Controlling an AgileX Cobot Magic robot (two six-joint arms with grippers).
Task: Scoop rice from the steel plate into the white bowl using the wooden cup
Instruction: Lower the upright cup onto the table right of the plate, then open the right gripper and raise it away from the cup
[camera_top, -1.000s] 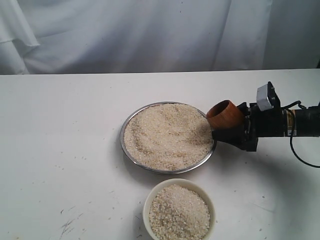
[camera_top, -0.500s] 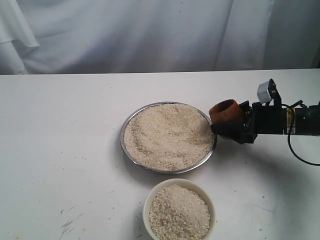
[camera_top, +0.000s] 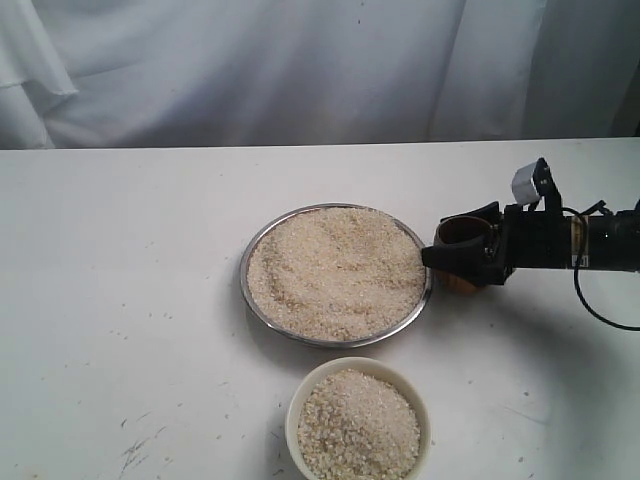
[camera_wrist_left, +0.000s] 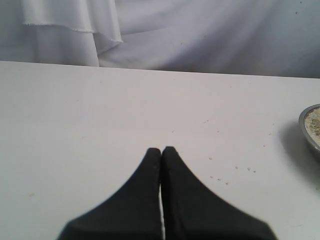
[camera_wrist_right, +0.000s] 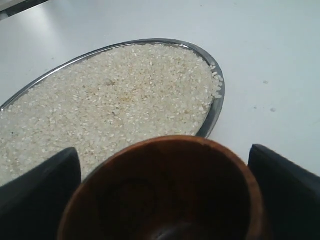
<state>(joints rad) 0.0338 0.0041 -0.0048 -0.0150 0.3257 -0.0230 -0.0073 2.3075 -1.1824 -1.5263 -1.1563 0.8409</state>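
Note:
The steel plate (camera_top: 246, 292) holds a broad heap of rice (camera_top: 335, 270) at mid-table. Just beyond its right rim, the wooden cup (camera_top: 461, 283) stands upright, low at the table, with my right gripper (camera_top: 462, 258) shut on it. The right wrist view looks into the cup (camera_wrist_right: 165, 190); its dark inside shows no grains, and the plate rim (camera_wrist_right: 220, 100) and rice (camera_wrist_right: 115, 105) lie right behind it. The white bowl (camera_top: 293, 415), near the front edge, is full of rice (camera_top: 358, 425). My left gripper (camera_wrist_left: 161, 150) is shut on nothing over bare table, out of the exterior view.
White cloth hangs behind the table. A few stray grains (camera_wrist_left: 235, 170) lie on the tabletop near the plate's edge (camera_wrist_left: 306, 131) in the left wrist view. Cables trail from the right arm (camera_top: 600, 240) at the right edge.
The right gripper has turned the cup from tilted to upright. It has otherwise barely moved beside the plate's rim. The left gripper shows no earlier frame.

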